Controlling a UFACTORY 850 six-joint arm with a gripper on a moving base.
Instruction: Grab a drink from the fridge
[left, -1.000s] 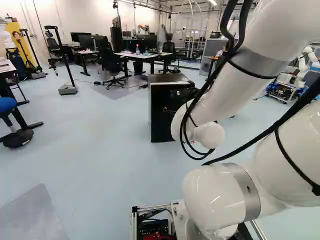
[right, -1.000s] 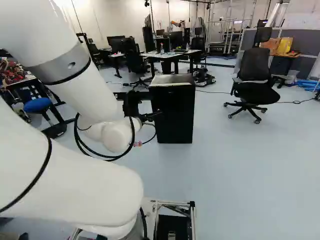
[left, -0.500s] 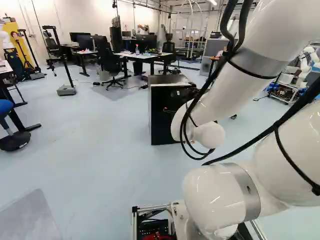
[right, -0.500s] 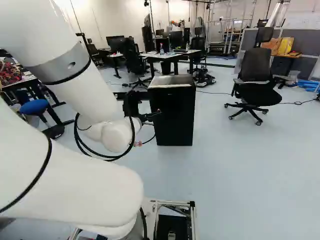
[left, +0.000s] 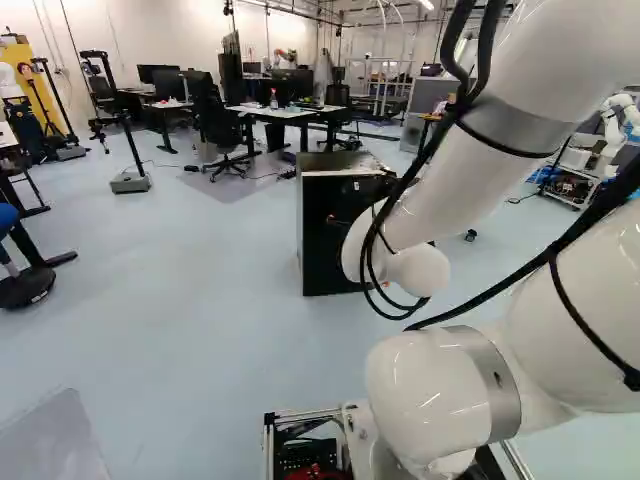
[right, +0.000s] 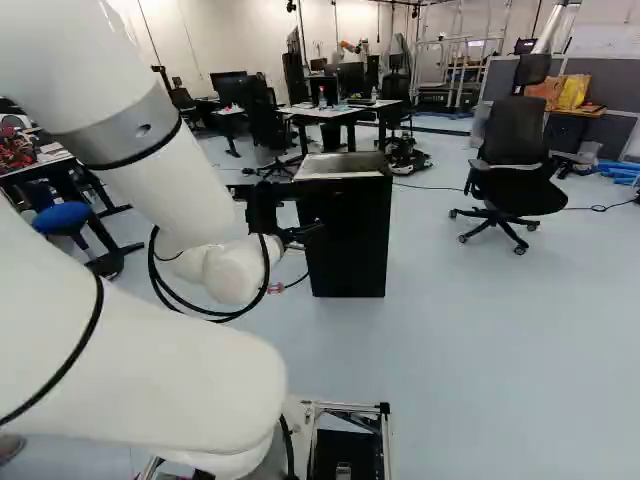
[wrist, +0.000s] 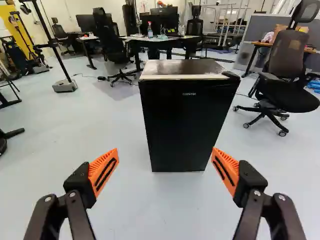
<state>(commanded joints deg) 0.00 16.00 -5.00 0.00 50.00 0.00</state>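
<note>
Under everything, you have a smooth, pale blue-grey floor (right: 480, 370). Over it, your arm (left: 445, 180) is all glossy white, rounded tubes with grey bands, black cables looping off it. Beyond the fridge, you can see a flat, light-topped bench (wrist: 174, 39) on dark legs. Your fridge (wrist: 185, 120) stands upright on the floor, a boxy black cabinet with a flat, closed door and a scuffed, shiny top edged pale along the front; in the wrist view it's ahead of your claw (right: 302, 236). Near the fridge, at the right of the right base view, there's a black office chair (right: 512, 140) with a curved back and a spoked base on castors. Your claw's two fingers are spread wide, apart from the fridge, with ribbed, wedge-shaped orange pads (wrist: 104, 170). On the bench stands a slim, clear bottle (wrist: 150, 31).
</note>
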